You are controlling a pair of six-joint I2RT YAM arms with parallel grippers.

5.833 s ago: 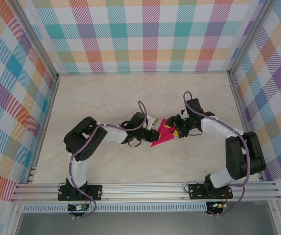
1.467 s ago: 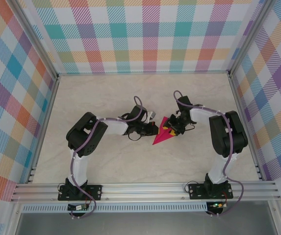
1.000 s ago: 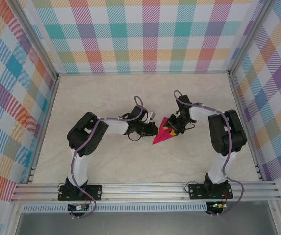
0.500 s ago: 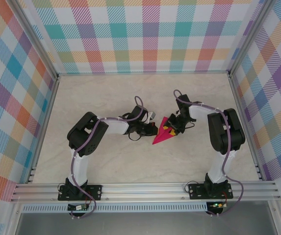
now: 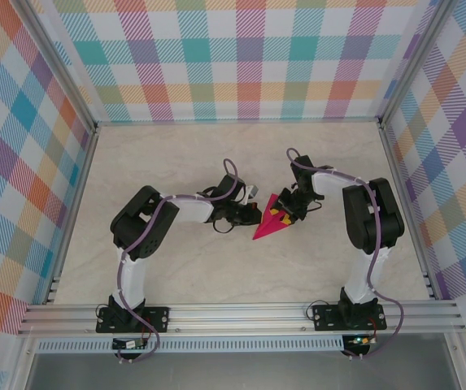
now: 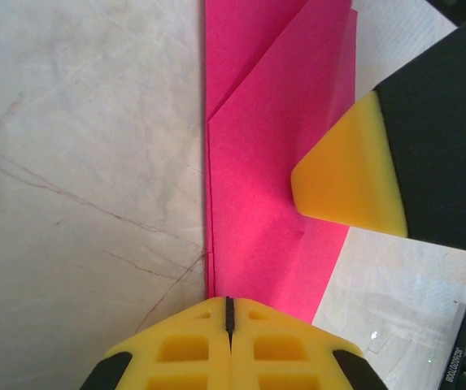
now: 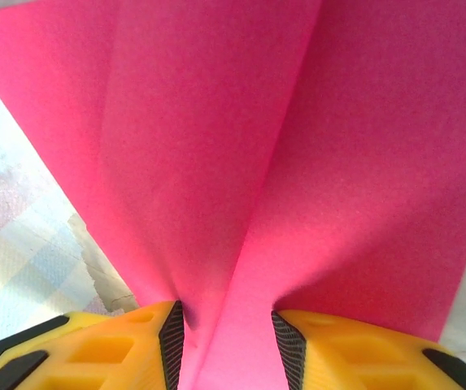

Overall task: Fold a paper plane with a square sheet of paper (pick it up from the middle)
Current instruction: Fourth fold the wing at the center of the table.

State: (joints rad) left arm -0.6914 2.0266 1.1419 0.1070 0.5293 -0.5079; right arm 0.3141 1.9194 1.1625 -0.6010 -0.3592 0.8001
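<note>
While both arms meet at the middle of the table [image 5: 176,162], the paper [image 5: 265,228] lies flat between them in the centre of the top view. It is already a narrow pointed wedge with its tip aimed at the lower left. You are well past the first folds. In the left wrist view the paper [image 6: 257,162] shows layered diagonal flaps and a long straight crease down its left edge.

Your left gripper [image 5: 254,214] has its fingers pressed together at the bottom of its own view [image 6: 228,313], right at the near end of that crease. Whether it nips the edge or only bears down on it, you cannot tell from here. Your right gripper [image 5: 284,214] has its fingers standing apart [image 7: 227,333], with a raised fold of paper running up between them. One yellow fingertip [image 6: 346,183] rests on the sheet at centre right of the left wrist view.

What seems left is to sharpen the centre ridge, turn down the wings and let go.
</note>
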